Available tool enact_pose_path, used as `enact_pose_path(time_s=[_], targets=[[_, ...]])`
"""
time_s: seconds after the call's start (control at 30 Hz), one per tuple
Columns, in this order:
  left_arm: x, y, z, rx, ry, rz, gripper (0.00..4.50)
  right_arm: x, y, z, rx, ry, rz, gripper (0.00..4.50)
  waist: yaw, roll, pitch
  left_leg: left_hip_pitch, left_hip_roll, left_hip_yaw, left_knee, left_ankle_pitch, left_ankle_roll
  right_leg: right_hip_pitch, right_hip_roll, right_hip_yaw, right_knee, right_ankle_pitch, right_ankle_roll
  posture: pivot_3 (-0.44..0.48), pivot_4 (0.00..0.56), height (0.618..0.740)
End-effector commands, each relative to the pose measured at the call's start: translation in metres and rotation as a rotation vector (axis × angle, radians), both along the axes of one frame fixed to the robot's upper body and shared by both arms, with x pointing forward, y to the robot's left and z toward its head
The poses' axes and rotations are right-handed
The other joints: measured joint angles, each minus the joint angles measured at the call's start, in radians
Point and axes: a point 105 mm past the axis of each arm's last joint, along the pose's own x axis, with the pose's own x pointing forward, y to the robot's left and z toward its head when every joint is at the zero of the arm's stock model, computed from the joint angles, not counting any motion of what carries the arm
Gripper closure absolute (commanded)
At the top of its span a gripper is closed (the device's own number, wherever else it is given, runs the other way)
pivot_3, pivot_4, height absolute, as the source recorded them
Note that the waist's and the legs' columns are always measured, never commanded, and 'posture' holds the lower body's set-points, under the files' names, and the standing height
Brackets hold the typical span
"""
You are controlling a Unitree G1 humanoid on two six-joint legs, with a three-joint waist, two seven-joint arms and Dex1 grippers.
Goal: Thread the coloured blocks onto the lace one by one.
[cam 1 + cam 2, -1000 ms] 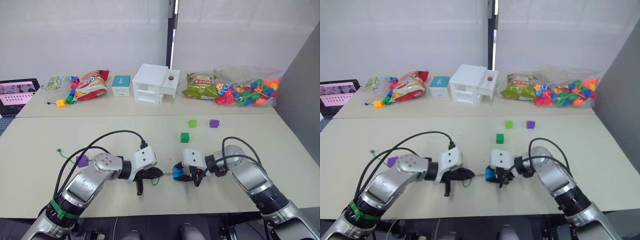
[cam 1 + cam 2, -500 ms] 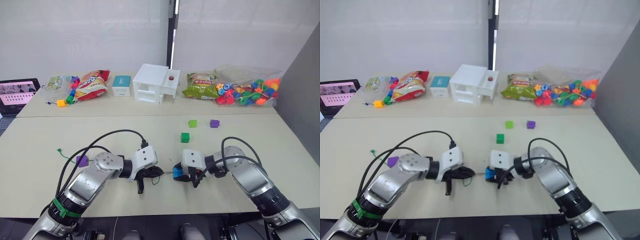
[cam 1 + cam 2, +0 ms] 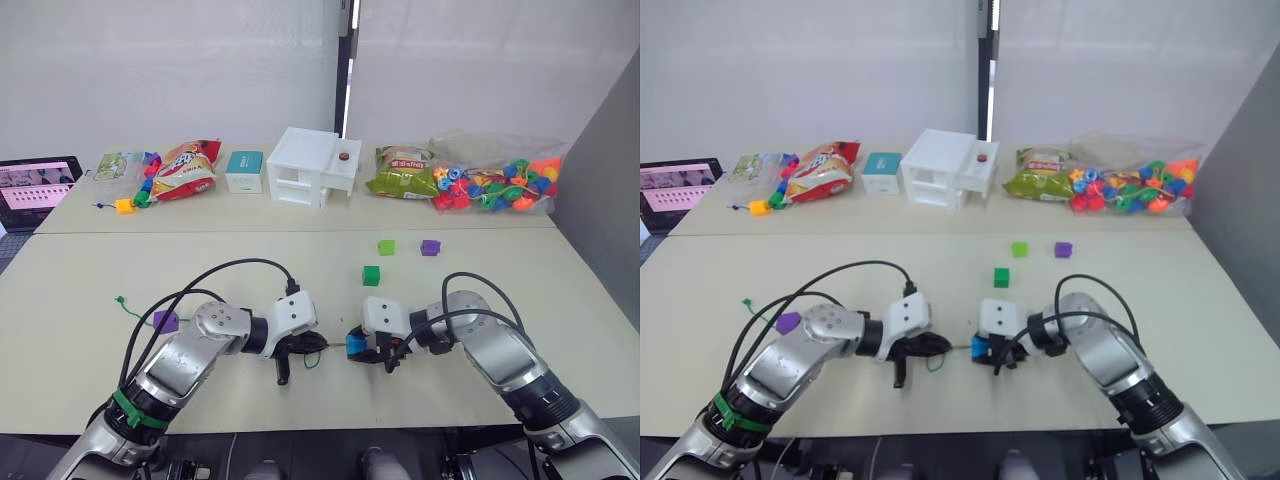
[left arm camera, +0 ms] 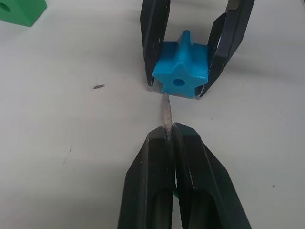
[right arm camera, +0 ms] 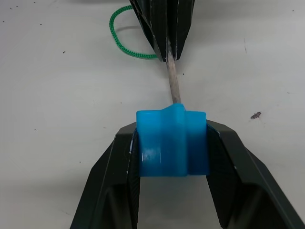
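Pale bench (image 3: 90,290) carries everything, and near its front edge the right end effector (image 5: 172,143) is clamped on the blue block (image 4: 182,78), hole turned toward the left end effector (image 4: 167,143), whose fingers pinch the lace (image 5: 125,44) by its stiff grey tip, just short of the hole. The hard block should stay put if gripped on flat sides; the soft cord would flop, so holding the rigid tip close behind its point seems right. Counted: one blue, one purple block (image 3: 165,321) on the cord, one dark green block (image 3: 370,275), one light green block (image 3: 386,246), one second purple block (image 3: 430,247); one lace
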Motion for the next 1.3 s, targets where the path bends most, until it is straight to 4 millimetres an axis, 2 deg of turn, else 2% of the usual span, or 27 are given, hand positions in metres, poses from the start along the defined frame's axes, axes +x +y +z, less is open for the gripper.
enact_pose_path(time_s=[0.03, 0.5, 0.8, 1.3], targets=[[-0.007, -0.016, 0.017, -0.057, -0.046, -0.082, 4.50, -0.001, 0.004, -0.002, -0.011, -0.006, -0.003, 3.14, 0.000, 0.000, 0.000, 0.000, 0.000, 0.000, 0.000, 0.000, 0.000, 0.000, 0.000, 0.000, 0.000, 0.000, 0.000, 0.000, 0.150, 0.740], [-0.014, -0.010, 0.027, -0.101, -0.027, -0.071, 4.50, -0.002, 0.003, -0.005, -0.021, 0.004, -0.004, 3.14, 0.000, 0.000, 0.000, 0.000, 0.000, 0.000, 0.000, 0.000, 0.000, 0.000, 0.000, 0.000, 0.000, 0.000, 0.000, 0.000, 0.150, 0.740], [-0.019, -0.004, 0.019, -0.067, 0.033, -0.089, 4.50, 0.001, 0.002, -0.005, -0.023, -0.002, -0.015, 3.14, -0.001, 0.000, 0.000, 0.000, 0.000, 0.000, 0.000, 0.000, 0.000, 0.000, 0.000, 0.000, 0.000, 0.000, 0.000, 0.000, 0.150, 0.740], [-0.015, -0.014, 0.026, -0.143, 0.001, -0.091, 4.50, -0.002, -0.001, -0.007, -0.034, 0.009, -0.022, 3.14, 0.007, 0.000, 0.000, 0.000, 0.000, 0.000, 0.001, 0.000, 0.000, 0.001, 0.000, 0.000, 0.000, 0.000, 0.000, 0.000, 0.150, 0.740]])
